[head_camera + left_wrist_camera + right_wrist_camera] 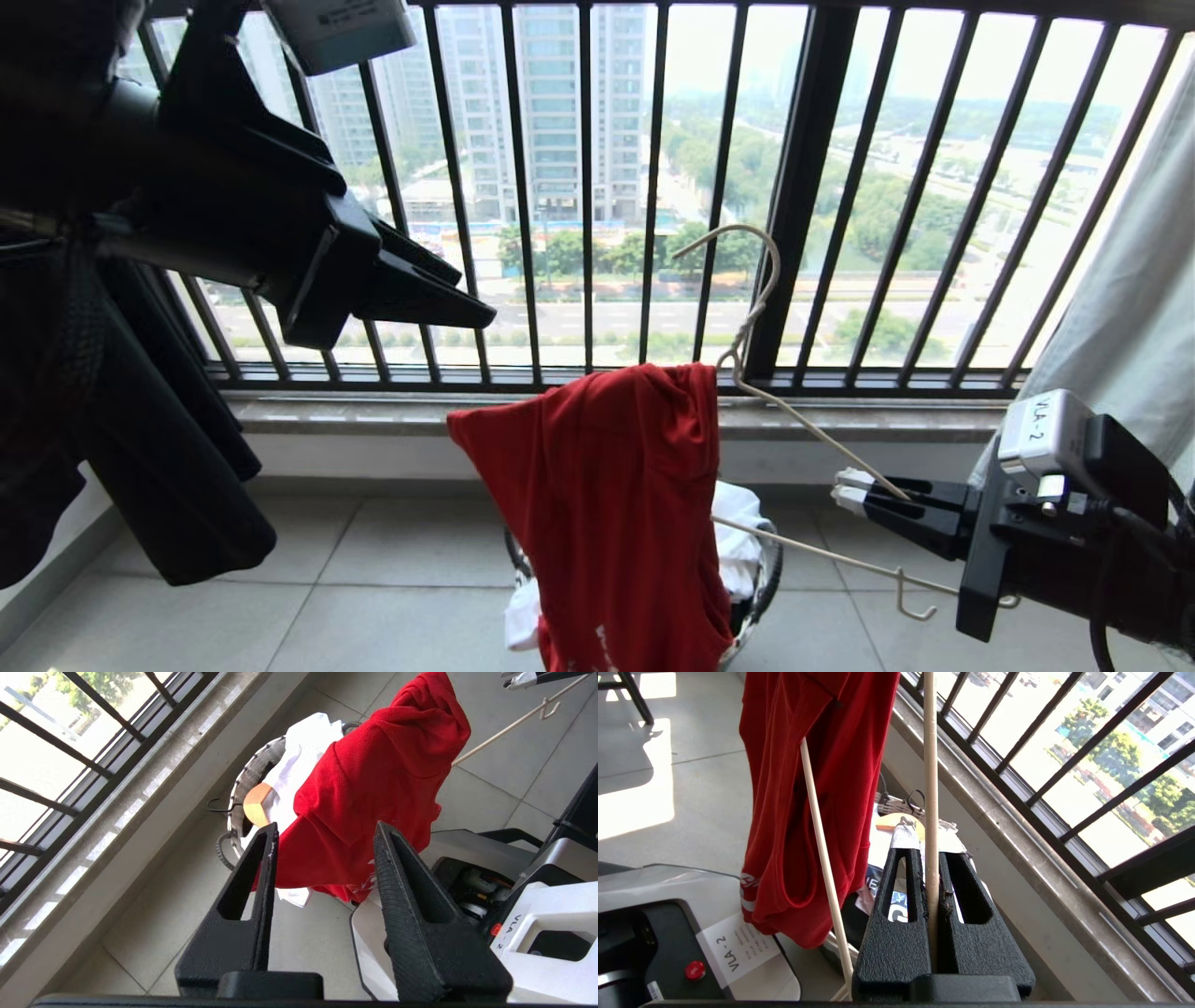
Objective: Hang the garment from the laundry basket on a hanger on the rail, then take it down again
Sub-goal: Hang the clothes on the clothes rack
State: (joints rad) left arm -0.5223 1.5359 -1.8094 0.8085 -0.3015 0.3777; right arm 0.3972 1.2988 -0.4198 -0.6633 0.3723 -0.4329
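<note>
The red garment (pixel 607 504) hangs draped over one arm of the thin white wire hanger (pixel 803 411), above the laundry basket (pixel 770 569). My right gripper (pixel 845 490) is shut on the hanger's other arm and holds it tilted, with the hook up against the window bars. In the right wrist view the hanger wire (pixel 931 765) runs between the shut fingers of the right gripper (pixel 927 828), and the garment (pixel 803 812) hangs beside it. My left gripper (pixel 471 299) is raised at the upper left, open and holding nothing. The left wrist view shows the left gripper (pixel 327 828) apart from the garment (pixel 373 788) and the basket (pixel 243 779). The rail is out of view.
Dark vertical balcony bars (pixel 588 187) and a stone ledge (pixel 373 411) run across ahead. Dark clothing (pixel 140 448) hangs at the left, pale cloth (pixel 1120 317) at the right. White cloth (pixel 303 751) and a wooden hanger (pixel 257 805) lie in the basket. My white base (pixel 551 933) stands close by.
</note>
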